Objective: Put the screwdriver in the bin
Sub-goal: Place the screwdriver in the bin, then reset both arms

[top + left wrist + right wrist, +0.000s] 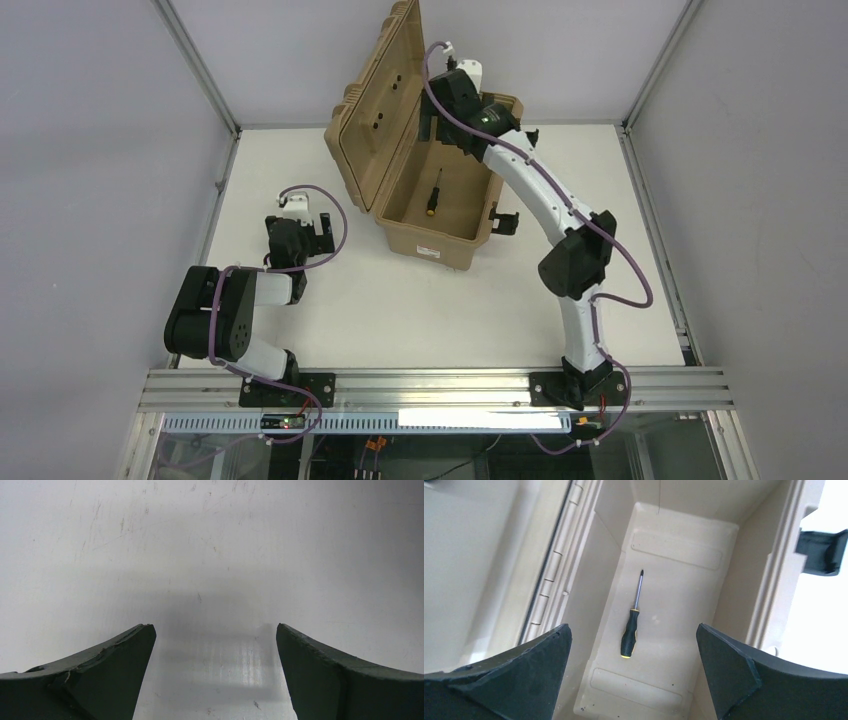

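Top external view: at left of frame the left fingers (pixel 100 670) stand apart over the bare counter (pixel 420 310). At upper centre the tan bin (pixel 455 250) sits with its lid raised, and the screwdriver (pixel 436 193) lies flat on its floor. Over it the right fingers (pixel 734 670) are spread wide, holding nothing.

Wht table (pixel 420 310), tan bin (pixel 410 238) on it

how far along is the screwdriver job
Done: the screwdriver lies on the floor of the open bin. In hand: nothing; the right end effector hangs open above it, the left end effector open over the table. Left: only pulling the right arm back, probably.
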`<state>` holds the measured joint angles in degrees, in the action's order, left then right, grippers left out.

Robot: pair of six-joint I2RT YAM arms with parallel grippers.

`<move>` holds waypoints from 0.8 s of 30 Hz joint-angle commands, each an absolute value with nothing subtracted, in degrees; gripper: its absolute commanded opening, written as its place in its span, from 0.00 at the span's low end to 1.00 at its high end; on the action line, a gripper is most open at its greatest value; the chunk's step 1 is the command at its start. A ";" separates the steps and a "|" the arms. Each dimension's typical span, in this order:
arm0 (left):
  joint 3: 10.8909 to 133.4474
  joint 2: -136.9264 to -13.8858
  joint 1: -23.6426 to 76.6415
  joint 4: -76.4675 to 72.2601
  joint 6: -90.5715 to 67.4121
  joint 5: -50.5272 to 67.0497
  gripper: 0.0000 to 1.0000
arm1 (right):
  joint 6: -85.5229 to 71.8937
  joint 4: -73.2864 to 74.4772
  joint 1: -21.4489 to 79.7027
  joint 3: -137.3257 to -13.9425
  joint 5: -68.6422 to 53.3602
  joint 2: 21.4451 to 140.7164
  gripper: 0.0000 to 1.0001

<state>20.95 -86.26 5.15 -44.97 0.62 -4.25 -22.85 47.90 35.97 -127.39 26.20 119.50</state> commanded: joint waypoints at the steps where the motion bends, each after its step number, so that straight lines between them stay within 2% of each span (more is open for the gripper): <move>1: 21.63 -86.31 4.48 -46.50 0.14 -4.51 0.99 | -17.58 51.37 35.95 -134.02 26.99 113.56 0.99; 14: 21.63 -86.31 4.48 -46.49 0.10 -4.49 0.99 | -6.36 56.36 34.68 -136.77 23.07 106.55 0.99; 24: 21.64 -86.31 4.48 -46.51 0.15 -4.49 0.99 | -3.61 58.44 26.69 -132.94 15.44 101.18 0.99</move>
